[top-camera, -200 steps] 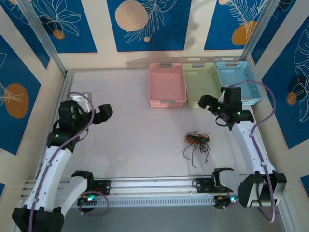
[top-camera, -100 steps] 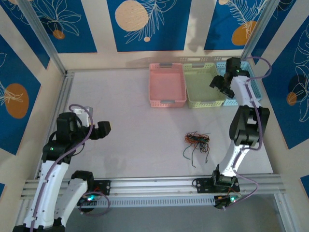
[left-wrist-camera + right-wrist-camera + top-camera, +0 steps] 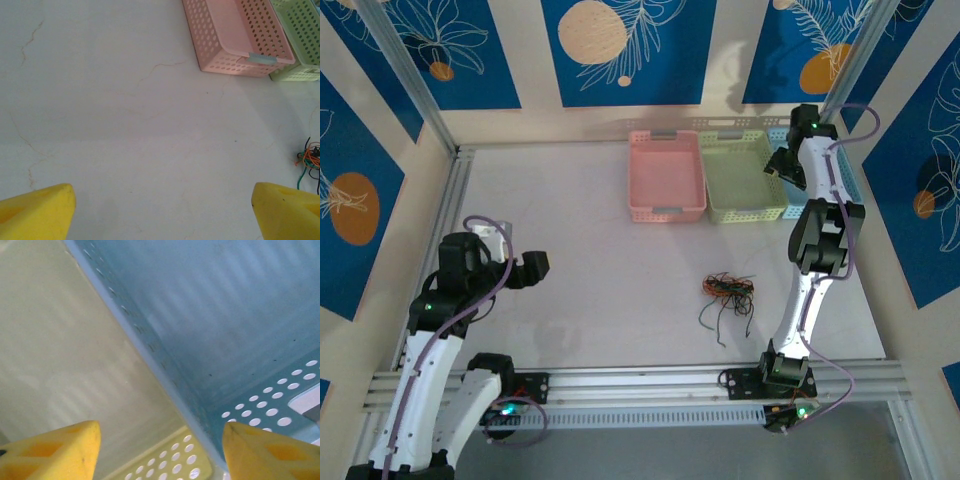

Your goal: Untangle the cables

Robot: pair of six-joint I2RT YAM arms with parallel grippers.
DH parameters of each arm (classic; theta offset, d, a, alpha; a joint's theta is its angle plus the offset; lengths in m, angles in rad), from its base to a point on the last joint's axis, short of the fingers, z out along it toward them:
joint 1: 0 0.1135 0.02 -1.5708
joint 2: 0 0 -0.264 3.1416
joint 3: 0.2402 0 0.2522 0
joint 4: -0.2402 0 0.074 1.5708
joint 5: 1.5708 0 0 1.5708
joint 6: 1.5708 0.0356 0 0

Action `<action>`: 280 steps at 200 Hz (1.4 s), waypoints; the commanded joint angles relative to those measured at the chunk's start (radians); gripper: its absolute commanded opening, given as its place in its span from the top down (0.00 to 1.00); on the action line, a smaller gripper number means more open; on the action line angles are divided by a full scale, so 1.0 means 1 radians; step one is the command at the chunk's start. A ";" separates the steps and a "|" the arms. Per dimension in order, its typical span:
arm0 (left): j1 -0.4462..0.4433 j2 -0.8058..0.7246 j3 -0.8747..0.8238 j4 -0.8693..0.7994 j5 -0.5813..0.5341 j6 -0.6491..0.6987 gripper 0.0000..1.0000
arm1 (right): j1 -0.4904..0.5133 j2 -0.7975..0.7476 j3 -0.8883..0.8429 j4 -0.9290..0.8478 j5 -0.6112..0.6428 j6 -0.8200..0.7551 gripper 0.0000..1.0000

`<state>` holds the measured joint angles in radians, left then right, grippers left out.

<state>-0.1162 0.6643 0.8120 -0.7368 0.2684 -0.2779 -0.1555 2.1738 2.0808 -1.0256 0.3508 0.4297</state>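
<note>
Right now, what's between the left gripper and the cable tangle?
Nothing: bare table runs from the left gripper to the cables, as the top external view shows.

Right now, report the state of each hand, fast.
Left hand: open, holding nothing.
Right hand: open, holding nothing.

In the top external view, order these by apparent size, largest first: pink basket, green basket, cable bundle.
1. pink basket and green basket: they look alike, so no order between them.
2. cable bundle: clearly smallest.
</note>
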 commanded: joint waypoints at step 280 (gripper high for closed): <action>-0.003 -0.005 -0.019 0.020 0.009 0.012 0.09 | 0.026 0.267 0.423 -0.407 -0.061 0.055 0.28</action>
<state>-0.1162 0.6693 0.8028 -0.7334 0.2687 -0.2783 -0.1459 2.4348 2.4718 -1.3575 0.3634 0.5758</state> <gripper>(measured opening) 0.909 0.738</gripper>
